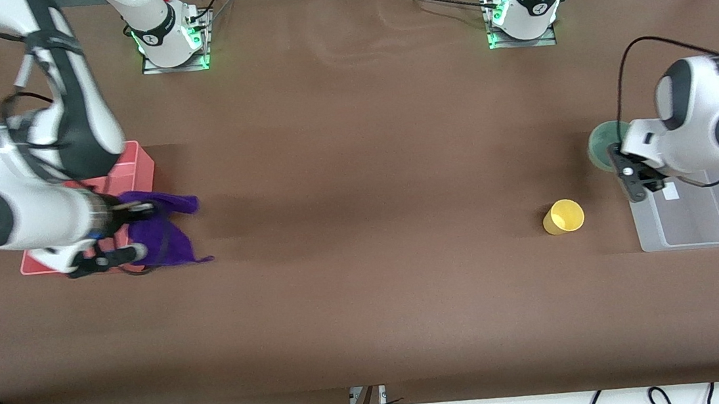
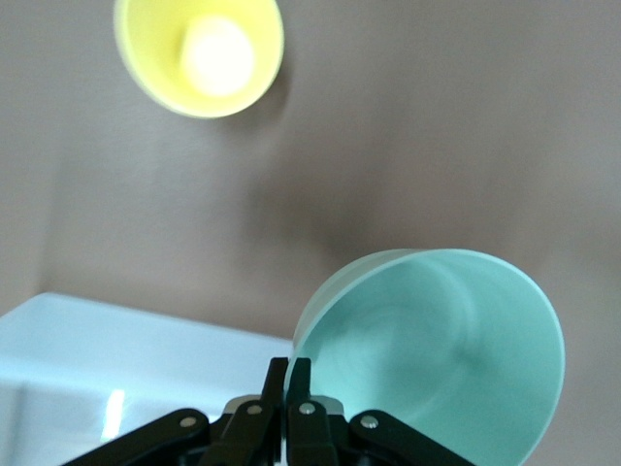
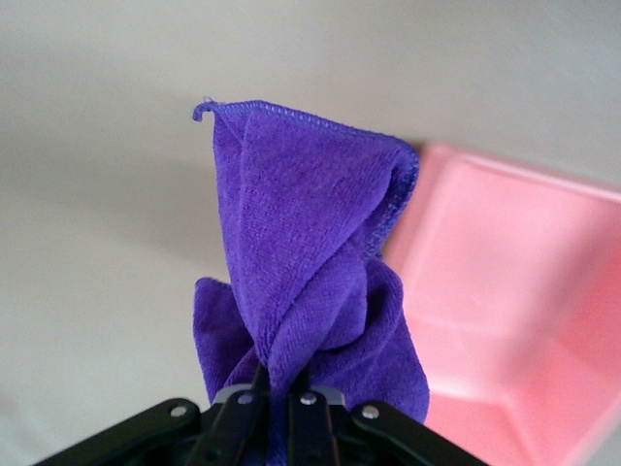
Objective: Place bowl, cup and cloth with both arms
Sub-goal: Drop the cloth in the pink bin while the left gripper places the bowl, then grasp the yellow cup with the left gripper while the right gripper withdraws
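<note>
My left gripper (image 1: 616, 152) is shut on the rim of the pale green bowl (image 1: 602, 145) and holds it tilted in the air, beside the clear bin. In the left wrist view the fingers (image 2: 287, 371) pinch the bowl's wall (image 2: 437, 349). The yellow cup (image 1: 563, 216) stands upright on the table, nearer the front camera than the bowl; it also shows in the left wrist view (image 2: 199, 53). My right gripper (image 1: 136, 213) is shut on the purple cloth (image 1: 161, 233), which hangs at the pink tray's edge. The right wrist view shows the cloth (image 3: 310, 252) bunched in my gripper (image 3: 286, 379).
A pink tray (image 1: 138, 164) lies at the right arm's end of the table, partly under the right arm; it shows in the right wrist view (image 3: 505, 282). A clear plastic bin (image 1: 711, 221) lies at the left arm's end and shows in the left wrist view (image 2: 97, 359). The table is brown.
</note>
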Action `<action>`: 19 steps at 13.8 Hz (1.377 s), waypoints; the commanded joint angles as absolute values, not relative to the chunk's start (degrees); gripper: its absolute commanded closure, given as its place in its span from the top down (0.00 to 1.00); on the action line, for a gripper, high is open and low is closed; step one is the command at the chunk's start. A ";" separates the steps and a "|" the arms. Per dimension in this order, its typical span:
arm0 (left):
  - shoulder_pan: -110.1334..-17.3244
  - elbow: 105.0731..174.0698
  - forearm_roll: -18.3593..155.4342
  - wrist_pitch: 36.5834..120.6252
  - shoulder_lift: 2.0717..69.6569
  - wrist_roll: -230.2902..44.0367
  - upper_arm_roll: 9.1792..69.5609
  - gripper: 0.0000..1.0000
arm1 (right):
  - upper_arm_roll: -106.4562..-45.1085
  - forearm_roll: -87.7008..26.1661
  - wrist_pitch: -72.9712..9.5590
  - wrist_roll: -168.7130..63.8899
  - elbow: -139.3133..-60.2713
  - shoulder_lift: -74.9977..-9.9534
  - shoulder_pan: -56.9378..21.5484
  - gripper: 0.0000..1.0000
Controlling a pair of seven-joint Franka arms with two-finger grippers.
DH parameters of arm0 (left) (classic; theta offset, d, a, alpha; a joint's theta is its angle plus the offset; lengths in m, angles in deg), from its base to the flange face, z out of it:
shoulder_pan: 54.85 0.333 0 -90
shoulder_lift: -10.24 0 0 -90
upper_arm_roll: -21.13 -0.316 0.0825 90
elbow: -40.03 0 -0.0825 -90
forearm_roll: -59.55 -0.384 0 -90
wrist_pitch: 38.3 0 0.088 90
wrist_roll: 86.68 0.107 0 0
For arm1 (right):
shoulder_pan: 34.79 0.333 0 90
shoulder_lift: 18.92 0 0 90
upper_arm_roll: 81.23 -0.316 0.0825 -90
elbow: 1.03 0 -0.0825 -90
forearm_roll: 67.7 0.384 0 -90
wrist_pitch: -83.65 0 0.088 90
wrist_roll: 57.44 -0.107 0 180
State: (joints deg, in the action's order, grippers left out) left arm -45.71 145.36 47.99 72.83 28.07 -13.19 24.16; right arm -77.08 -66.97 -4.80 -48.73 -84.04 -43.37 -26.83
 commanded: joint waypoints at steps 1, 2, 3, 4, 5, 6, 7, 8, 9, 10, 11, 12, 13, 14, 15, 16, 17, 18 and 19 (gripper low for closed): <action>-39.59 137.79 45.67 71.56 33.77 -6.71 24.12 0.00 | -70.36 -65.77 1.98 -40.77 -82.86 -42.31 -26.79 0.00; -37.21 135.16 45.40 71.92 36.67 -5.91 24.21 0.00 | -67.64 -65.85 2.26 -37.44 -82.86 -42.13 -26.79 0.00; -35.80 133.13 45.31 73.14 39.57 -4.69 24.21 0.00 | -65.35 -65.86 2.18 -34.97 -83.03 -42.13 -26.79 0.00; -35.00 131.20 45.31 75.59 41.77 -2.76 24.12 0.00 | -63.76 -65.77 2.09 -34.33 -83.82 -42.30 -26.79 0.00; -34.12 130.74 45.39 77.87 43.54 -1.61 24.12 0.00 | -62.52 -65.85 1.91 -34.33 -85.31 -42.30 -26.79 0.00; -32.98 130.74 45.40 80.59 45.03 -1.60 24.12 0.00 | -61.47 -65.86 1.65 -34.33 -86.45 -42.30 -26.88 0.00; -31.93 130.82 45.48 82.36 46.35 -1.51 24.21 0.00 | -61.20 -65.86 1.30 -34.42 -87.59 -42.39 -26.88 0.00; -31.39 130.83 45.48 82.73 47.41 -1.51 24.21 0.00 | -60.76 -65.86 0.95 -34.42 -88.82 -42.56 -26.88 0.00; -31.30 130.83 45.74 82.73 47.94 -1.51 24.21 0.00 | -60.14 -66.03 -0.01 -34.24 -90.49 -42.65 -26.88 0.00; -30.86 130.83 45.92 82.73 48.03 -1.51 24.21 0.34 | -59.79 -66.29 -1.85 -34.15 -92.42 -42.74 -26.88 0.00; -30.77 130.83 46.53 82.73 47.95 -1.60 24.30 0.99 | -59.00 -66.29 -3.87 -33.98 -94.35 -42.74 -26.88 0.00; -30.77 130.74 46.45 82.56 47.43 -1.51 24.30 1.00 | -58.30 -66.29 -5.98 -33.98 -96.20 -42.74 -26.88 0.00; -30.77 130.65 46.62 81.77 46.03 -1.60 24.64 1.00 | -57.94 -66.38 -8.26 -33.89 -97.96 -42.83 -26.88 0.00; -30.95 130.65 47.93 80.55 44.19 -1.68 24.73 1.00 | -57.77 -66.30 -10.11 -33.63 -99.54 -42.83 -26.88 0.00; -31.30 130.48 49.68 78.62 42.43 -2.29 24.82 1.00 | -57.50 -66.29 -11.96 -33.63 -100.86 -43.00 -26.88 0.00; -31.73 130.21 51.53 76.69 40.24 -3.69 25.43 1.00 | -57.41 -66.21 -13.80 -33.63 -102.36 -43.27 -26.88 0.00; -32.00 130.12 52.16 74.75 38.73 -6.75 26.66 1.00 | -57.33 -66.03 -15.39 -33.71 -103.59 -43.36 -26.88 0.00; -32.26 129.95 52.16 73.17 37.50 -12.53 28.58 1.00 | -57.33 -66.03 -16.27 -33.80 -104.04 -43.71 -26.88 0.00; -32.35 129.51 52.16 72.02 37.05 -19.54 30.60 1.00 | -57.41 -65.94 -16.28 -33.80 -103.87 -43.80 -26.88 0.30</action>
